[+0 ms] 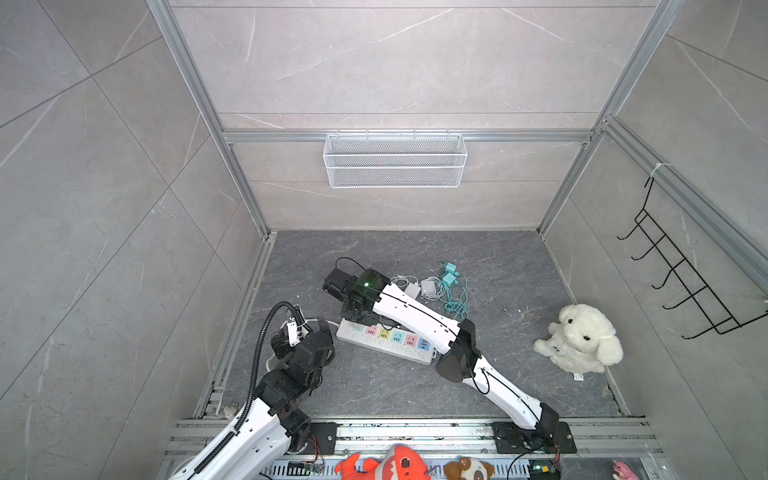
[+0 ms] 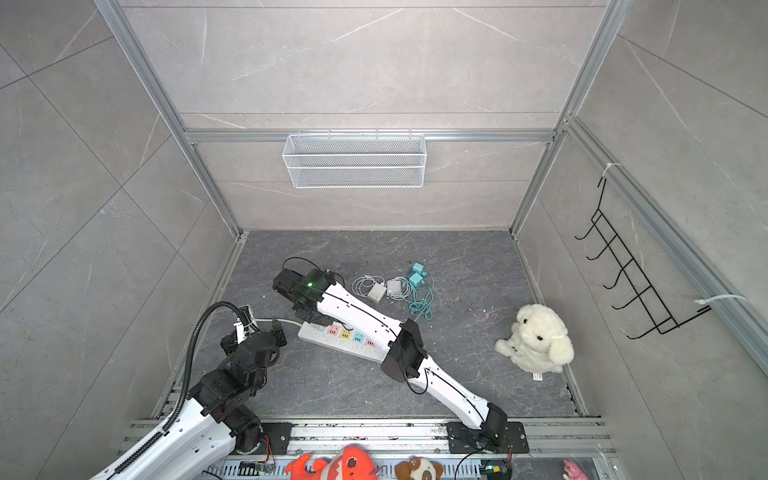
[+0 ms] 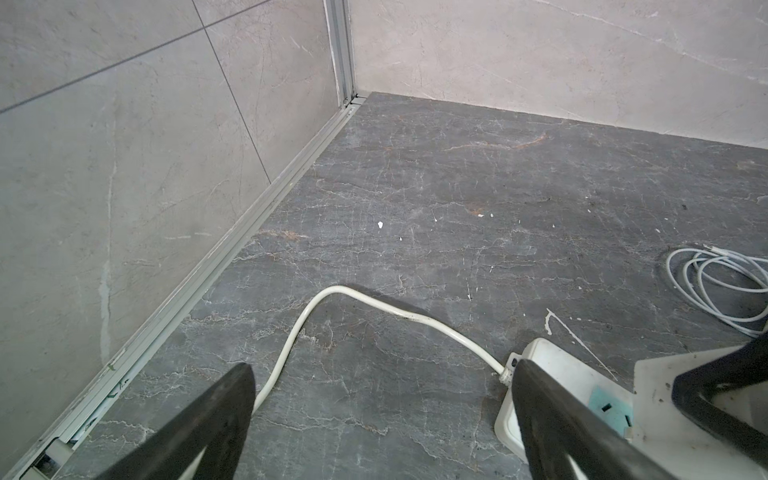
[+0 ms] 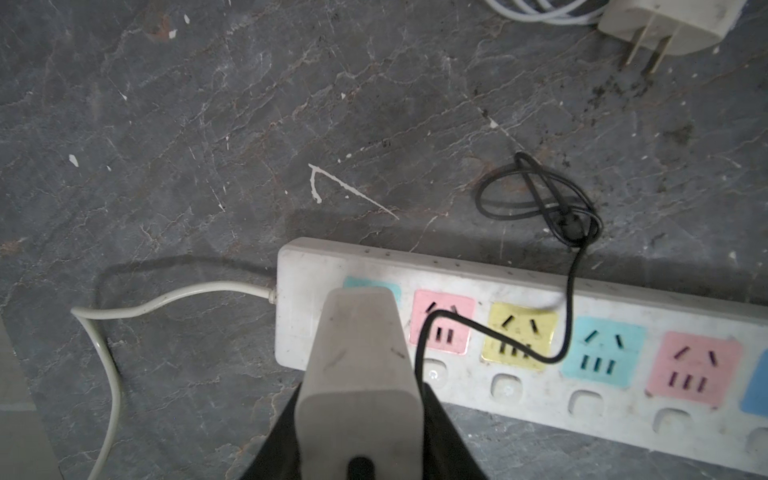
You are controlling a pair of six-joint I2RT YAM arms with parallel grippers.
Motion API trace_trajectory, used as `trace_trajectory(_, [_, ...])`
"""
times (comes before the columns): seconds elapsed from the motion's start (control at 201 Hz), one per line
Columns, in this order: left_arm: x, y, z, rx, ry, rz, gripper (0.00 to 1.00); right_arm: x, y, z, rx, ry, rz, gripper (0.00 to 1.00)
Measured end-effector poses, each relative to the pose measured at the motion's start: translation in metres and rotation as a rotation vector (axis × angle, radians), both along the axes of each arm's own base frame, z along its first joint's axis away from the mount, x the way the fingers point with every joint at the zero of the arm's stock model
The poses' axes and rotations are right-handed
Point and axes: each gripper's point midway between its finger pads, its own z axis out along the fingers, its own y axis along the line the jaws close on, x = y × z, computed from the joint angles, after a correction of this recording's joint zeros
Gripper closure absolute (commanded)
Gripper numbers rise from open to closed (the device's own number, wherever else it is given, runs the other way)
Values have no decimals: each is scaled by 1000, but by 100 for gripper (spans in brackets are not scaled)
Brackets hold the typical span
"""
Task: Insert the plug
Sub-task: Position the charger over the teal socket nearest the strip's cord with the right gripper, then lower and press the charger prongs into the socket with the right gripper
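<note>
Pale marbled tile walls [image 1: 395, 62] in aluminium framing enclose a dark veined stone counter [image 1: 519, 266]. White mesh basket [image 1: 395, 160] hangs at twelve o'clock, black wire hooks [image 1: 685, 266] at three.

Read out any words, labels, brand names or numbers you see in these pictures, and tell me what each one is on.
No text can be read in any view.
The tag and the dark chest mark on the white plush dog: too small to read.
The power strip: only coloured socket patches, no lettering visible.
The white plug: the visible faces are blank.
</note>
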Motion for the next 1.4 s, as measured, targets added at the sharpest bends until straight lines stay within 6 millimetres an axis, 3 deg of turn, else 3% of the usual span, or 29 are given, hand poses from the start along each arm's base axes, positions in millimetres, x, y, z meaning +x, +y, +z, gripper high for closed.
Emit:
trace_trajectory(0.577, [-2, -7, -3, -46, -7, -48, 4, -3, -1, -20, -42, 0, -41, 100])
trace_trajectory(1.404, [-3, -7, -1, -54, -22, -59, 4, 4, 2, -20, -40, -42, -47, 100])
